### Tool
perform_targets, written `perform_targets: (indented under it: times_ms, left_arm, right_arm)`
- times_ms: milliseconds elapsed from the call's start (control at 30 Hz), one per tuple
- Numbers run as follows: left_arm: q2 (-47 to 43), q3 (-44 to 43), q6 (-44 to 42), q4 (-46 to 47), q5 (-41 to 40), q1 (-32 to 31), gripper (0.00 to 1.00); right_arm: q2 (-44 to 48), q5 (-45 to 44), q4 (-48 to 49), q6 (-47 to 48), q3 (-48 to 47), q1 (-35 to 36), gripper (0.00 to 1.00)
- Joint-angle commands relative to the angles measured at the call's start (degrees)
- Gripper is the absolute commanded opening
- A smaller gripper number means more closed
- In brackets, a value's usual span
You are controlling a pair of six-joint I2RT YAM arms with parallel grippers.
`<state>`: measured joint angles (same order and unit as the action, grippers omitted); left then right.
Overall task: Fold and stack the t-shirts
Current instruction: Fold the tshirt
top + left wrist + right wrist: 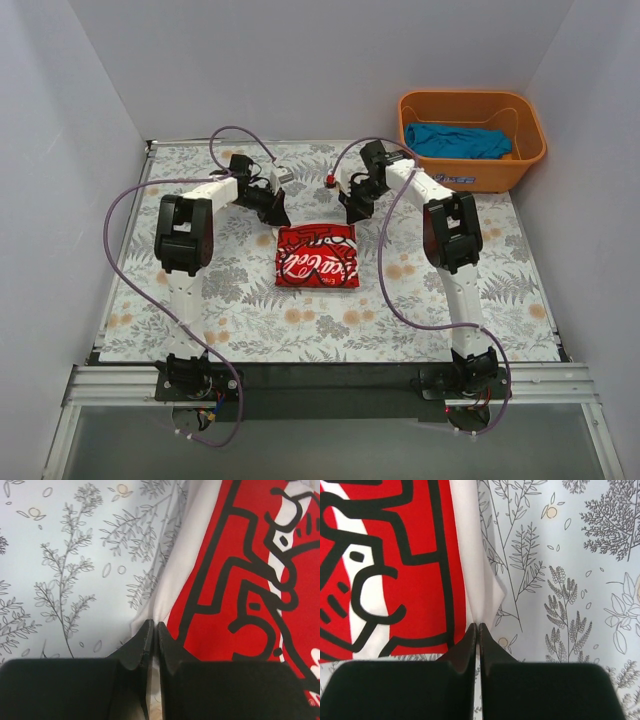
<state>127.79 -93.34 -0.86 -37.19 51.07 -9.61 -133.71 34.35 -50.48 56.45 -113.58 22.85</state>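
Observation:
The red t-shirt [316,256] with white Coca-Cola script lies folded in a rectangle in the middle of the table. My left gripper [279,217] is at its far left corner and my right gripper [353,214] at its far right corner. In the left wrist view the gripper [154,625] is shut on a white fold of cloth beside the red print [240,580]. In the right wrist view the gripper [477,626] is shut on the white cloth edge beside the print [395,580]. The teal-blue t-shirt [456,140] lies crumpled in the basket. I cannot make out the white t-shirt.
The orange plastic basket [520,160] stands at the back right corner of the table. The floral tablecloth [200,300] covers the table. A small red object [329,181] sits between the two wrists at the back. White walls close in three sides.

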Motion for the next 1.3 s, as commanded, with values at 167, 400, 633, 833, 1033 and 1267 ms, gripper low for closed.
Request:
perform_targets:
  times_ms: [167,400,633,833,1033,1267]
  left_arm:
    - [0.90,-9.49,7.88,2.21,-2.38,3.63,0.23]
    - [-13.42,-4.05,22.47,2.57,2.63,6.88,0.45]
    - [-28.99,12.72,31.62,-1.84,11.86,4.61,0.50]
    - [-32.60,25.13,39.96,1.40,12.21,-1.37,0.48]
    - [-25.50,30.06,49.90,10.80,10.98,-1.12,0.47]
    - [-8.73,25.76,53.15,12.93,9.40,6.00,0.46]
  right_arm:
    - [-0.59,-6.56,2.57,-11.34,-7.00,-0.79,0.36]
    - [9.33,-3.86,3.98,-21.36,-4.48,-1.41,0.81]
    - [21.81,9.94,4.77,-33.59,12.90,2.27,0.85]
    - [23.59,17.15,8.02,-37.37,21.81,8.78,0.85]
    - [17.36,17.25,10.40,-36.24,27.09,9.67,0.84]
    - [9.53,10.75,10.66,-31.93,28.94,4.84,0.81]
